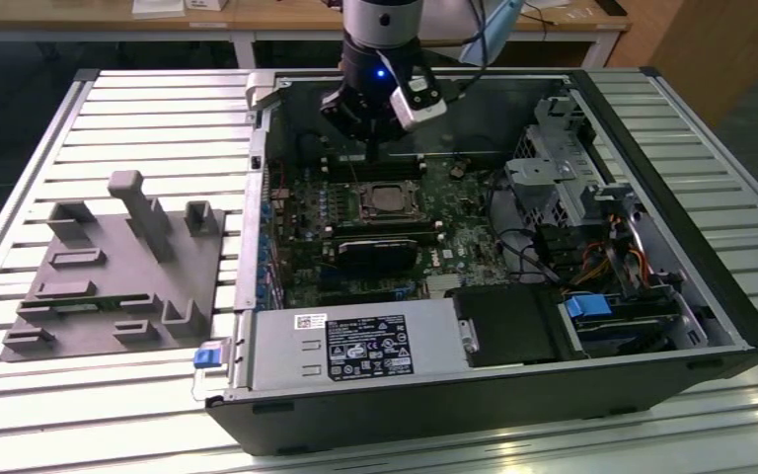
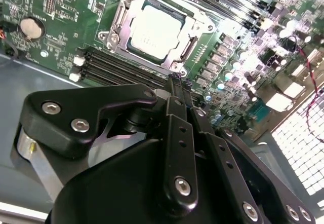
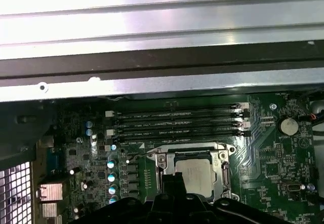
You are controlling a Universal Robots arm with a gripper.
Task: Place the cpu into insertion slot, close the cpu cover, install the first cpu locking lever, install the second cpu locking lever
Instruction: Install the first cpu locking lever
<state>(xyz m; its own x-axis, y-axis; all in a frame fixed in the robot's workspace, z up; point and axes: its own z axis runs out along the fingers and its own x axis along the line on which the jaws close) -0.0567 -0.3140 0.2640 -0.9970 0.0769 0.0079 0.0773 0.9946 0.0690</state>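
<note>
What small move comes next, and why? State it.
Probably shift the gripper sideways to the edge of the metal frame: the chip already lies seated with the frame down around it, while the shut gripper hangs over the memory slots beside it.

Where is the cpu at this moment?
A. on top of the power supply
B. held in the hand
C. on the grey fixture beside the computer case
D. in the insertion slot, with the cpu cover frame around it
D: in the second wrist view the cpu lies flat in the insertion slot with the cpu cover framing it, and the hand holds nothing.
</note>
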